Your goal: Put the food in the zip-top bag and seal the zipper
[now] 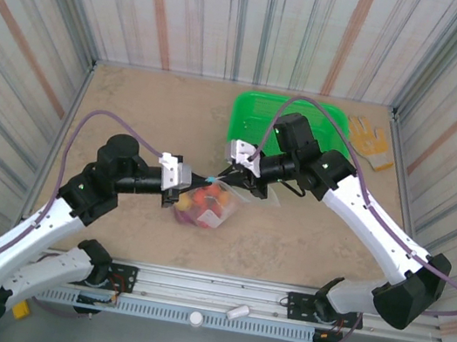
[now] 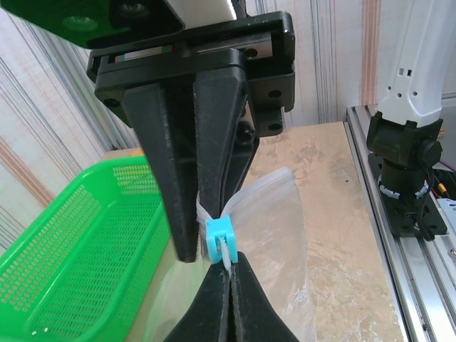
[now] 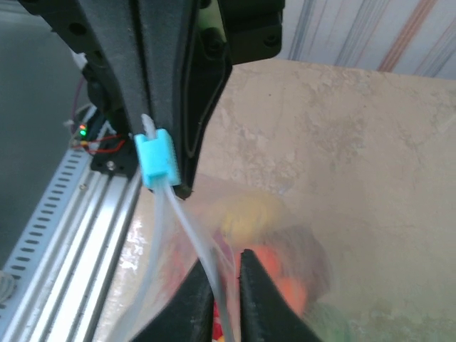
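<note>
The clear zip-top bag (image 1: 204,207) lies between the arms, and the food (image 1: 202,199) shows through it as red, yellow and orange pieces. Inside the bag I see a yellow piece (image 3: 249,212) and an orange piece (image 3: 288,279). My left gripper (image 1: 189,184) (image 2: 230,272) is shut on the zipper strip, right against the light blue slider (image 2: 220,241) (image 1: 212,177) (image 3: 155,158). My right gripper (image 1: 226,172) (image 3: 226,269) reaches in from the opposite side. Its jaws are slightly open around the same clear strip (image 3: 203,249), a little way from the slider.
The green mesh basket (image 1: 306,124) (image 2: 64,263) stands behind the bag. The tan glove (image 1: 369,141) lies at the back right. The metal rail (image 1: 215,297) with the arm bases runs along the near edge. Striped walls enclose the table.
</note>
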Tool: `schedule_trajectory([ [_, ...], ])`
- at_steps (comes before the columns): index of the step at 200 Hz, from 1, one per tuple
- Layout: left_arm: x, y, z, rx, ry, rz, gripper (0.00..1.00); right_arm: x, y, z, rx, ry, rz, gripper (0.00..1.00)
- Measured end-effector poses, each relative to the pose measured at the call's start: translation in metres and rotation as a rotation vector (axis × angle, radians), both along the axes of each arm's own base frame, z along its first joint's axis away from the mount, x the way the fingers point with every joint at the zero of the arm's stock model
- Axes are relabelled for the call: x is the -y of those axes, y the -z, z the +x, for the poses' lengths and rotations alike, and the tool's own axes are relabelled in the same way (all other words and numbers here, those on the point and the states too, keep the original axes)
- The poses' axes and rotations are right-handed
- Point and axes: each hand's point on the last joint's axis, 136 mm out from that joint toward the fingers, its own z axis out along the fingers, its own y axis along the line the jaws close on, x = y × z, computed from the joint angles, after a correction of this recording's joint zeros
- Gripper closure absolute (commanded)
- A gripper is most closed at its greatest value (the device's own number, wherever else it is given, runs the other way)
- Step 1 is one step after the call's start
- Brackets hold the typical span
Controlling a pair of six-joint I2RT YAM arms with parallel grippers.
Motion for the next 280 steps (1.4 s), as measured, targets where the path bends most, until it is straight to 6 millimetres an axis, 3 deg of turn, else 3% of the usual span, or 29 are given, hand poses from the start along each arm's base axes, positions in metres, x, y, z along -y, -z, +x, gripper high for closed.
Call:
schedule_trajectory([
  [34, -0.003, 0.003, 0.001, 0.008, -0.018, -0.003, 1.0, 0.008, -0.003, 0.002, 0.026, 0.044, -0.033, 0.81],
  [76, -0.008, 0.011, 0.008, 0.014, -0.07, 0.006, 1.0, 0.013, -0.042, -0.005, 0.122, 0.06, -0.026, 0.81],
  [103, -0.012, 0.011, 0.012, 0.032, -0.107, 0.001, 1.0, 0.008, -0.053, -0.019, 0.144, 0.03, -0.017, 0.8],
  [137, -0.014, 0.01, 0.012, 0.048, -0.116, -0.012, 1.0, -0.004, -0.056, -0.027, 0.126, 0.012, 0.004, 0.76],
  [196, -0.012, 0.011, 0.009, 0.048, -0.106, -0.015, 1.0, -0.028, -0.054, -0.02, 0.101, 0.011, 0.038, 0.71],
  [280, -0.013, 0.009, 0.006, 0.056, -0.099, -0.022, 1.0, -0.034, -0.037, -0.017, 0.062, 0.009, 0.014, 0.66],
])
